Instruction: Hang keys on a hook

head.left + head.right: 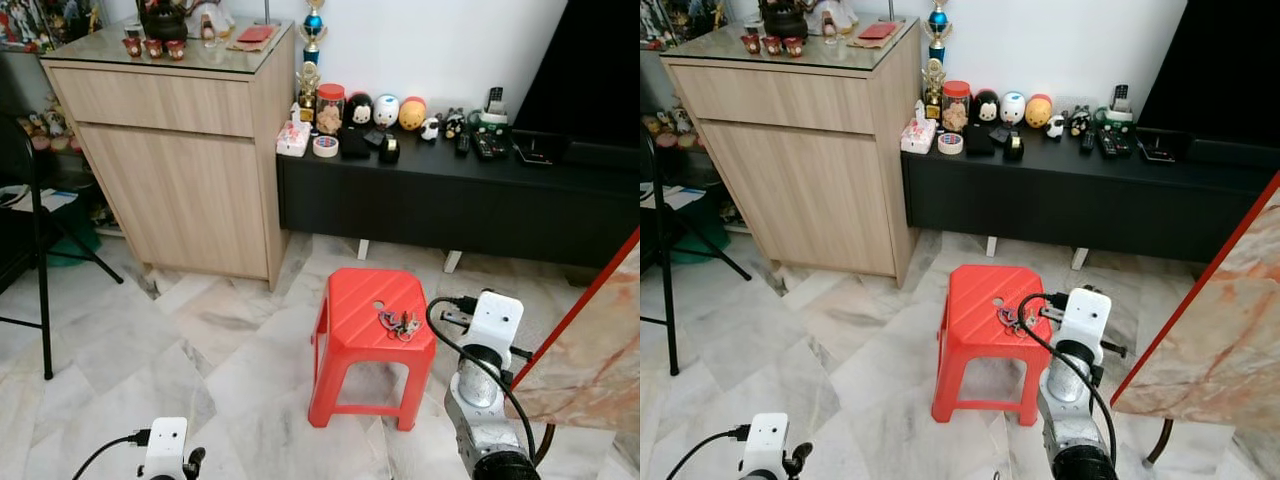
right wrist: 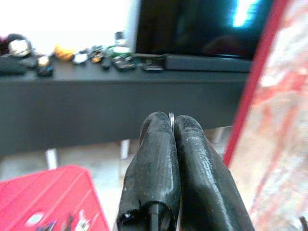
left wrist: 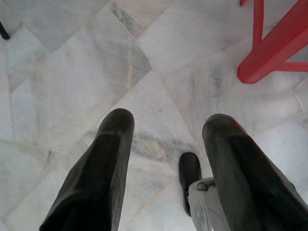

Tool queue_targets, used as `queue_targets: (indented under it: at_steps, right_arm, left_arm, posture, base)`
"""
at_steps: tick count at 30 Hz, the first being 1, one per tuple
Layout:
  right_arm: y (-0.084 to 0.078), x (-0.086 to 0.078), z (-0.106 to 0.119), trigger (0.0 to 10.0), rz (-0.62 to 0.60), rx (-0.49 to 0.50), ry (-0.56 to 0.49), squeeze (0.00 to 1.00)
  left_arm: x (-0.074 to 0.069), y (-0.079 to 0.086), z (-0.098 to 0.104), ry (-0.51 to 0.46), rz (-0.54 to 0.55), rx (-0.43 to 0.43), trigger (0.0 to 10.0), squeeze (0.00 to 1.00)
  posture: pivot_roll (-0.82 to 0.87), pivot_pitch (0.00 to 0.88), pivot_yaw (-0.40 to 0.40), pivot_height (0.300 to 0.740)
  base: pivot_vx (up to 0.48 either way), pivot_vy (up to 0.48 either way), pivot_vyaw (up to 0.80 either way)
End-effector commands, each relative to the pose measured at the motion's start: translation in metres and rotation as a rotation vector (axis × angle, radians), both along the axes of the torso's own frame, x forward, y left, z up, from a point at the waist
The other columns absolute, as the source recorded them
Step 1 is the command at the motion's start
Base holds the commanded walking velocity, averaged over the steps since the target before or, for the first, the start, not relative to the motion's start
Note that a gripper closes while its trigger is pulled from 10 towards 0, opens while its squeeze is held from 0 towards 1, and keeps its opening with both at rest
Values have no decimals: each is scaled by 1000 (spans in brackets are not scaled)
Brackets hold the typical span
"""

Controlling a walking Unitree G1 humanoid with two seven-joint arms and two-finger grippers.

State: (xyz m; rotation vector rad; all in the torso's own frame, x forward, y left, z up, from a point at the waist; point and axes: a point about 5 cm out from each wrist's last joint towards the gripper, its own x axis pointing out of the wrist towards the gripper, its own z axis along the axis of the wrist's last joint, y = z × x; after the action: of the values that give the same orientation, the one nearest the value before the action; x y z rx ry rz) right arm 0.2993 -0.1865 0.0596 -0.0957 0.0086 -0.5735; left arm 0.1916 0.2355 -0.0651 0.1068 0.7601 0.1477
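The keys [image 1: 398, 322] are lying near the stool's [image 1: 350, 325] right edge, not yet picked up. The right tool [image 2: 173, 126] is pressed together beside them. It must be spread first. The left tool [image 3: 166, 132] is spread, idle.

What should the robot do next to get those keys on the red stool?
Probably open the right gripper and lower it onto the keys. They lie on the red stool, and the fingers are pressed together out to the right of it.
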Motion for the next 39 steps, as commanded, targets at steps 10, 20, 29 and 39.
queue_targets:
  at_steps: [10, 20, 29, 39]
  right_arm:
    - [31, 5, -20, 10000, 228, 295, 87, 0]
    - [33, 7, -21, 10000, 279, 339, 87, 0]
    - [31, 8, -17, 10000, 277, 340, 60, 0]
    - [31, 9, -15, 10000, 280, 330, 42, 0]
  left_arm:
    - [1, -2, 0, -6, -19, 2, 10000, 0]
    - [-1, -3, -1, 19, -38, 17, 10000, 0]
    - [-3, -2, -3, 37, -46, 33, 10000, 0]
    - [-3, -4, -3, 40, -54, 33, 10000, 0]
  posture:
    - [67, 0, -68, 740]
    - [63, 0, -73, 740]
    - [61, 0, -72, 740]
    - [61, 0, -67, 740]
  base:
    - [0, 0, 0]
    - [0, 0, 0]
    - [0, -110, 0]
    - [0, -428, 0]
